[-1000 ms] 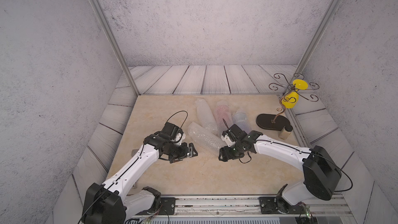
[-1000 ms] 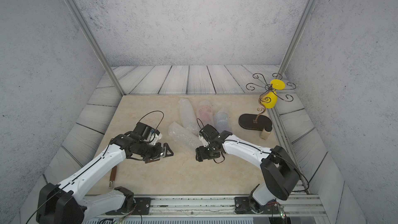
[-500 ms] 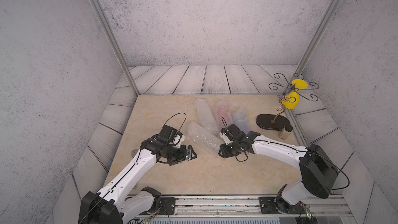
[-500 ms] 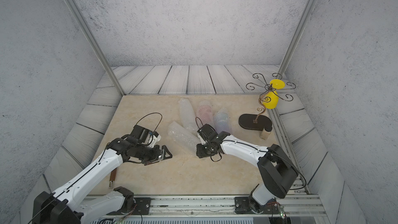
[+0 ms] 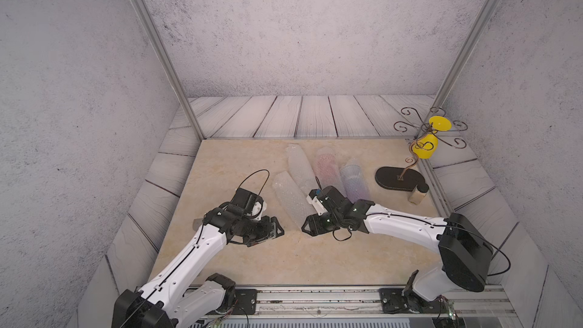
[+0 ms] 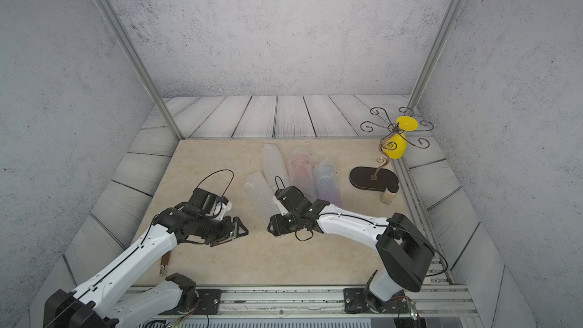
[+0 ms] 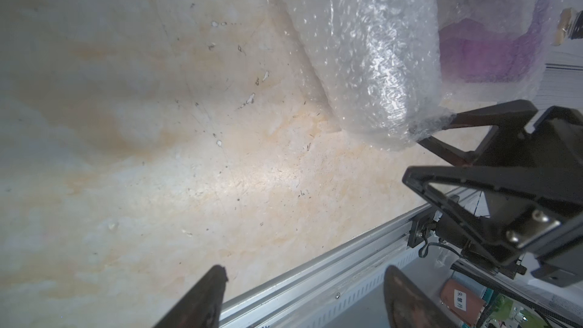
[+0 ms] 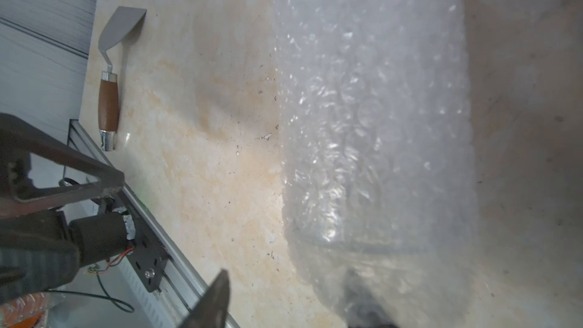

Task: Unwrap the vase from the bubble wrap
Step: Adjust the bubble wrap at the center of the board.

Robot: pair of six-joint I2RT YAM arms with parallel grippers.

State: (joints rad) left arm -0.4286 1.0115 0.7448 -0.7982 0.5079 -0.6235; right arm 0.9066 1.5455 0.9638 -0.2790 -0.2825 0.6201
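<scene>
Several rolls of bubble wrap lie side by side on the beige table top. The nearest bubble wrap roll is clear and points its near end between my two grippers. Its wrap hides what is inside, so no vase shows plainly. My left gripper hangs open just left of that end, with nothing between its fingers. My right gripper is at the roll's near end with its jaws apart. One of its fingers lies under the wrap's loose edge; the other stands clear of it.
Behind stand a clear roll, a pink-tinted roll and a purple-tinted roll. At the right are a black-based wire stand with yellow cups and a small bottle. A trowel lies by the left arm. A metal rail runs along the front.
My right gripper has slid left to the near end of the front roll, pinching and then widening again. The left gripper has dropped slightly toward the front and narrowed a little.
</scene>
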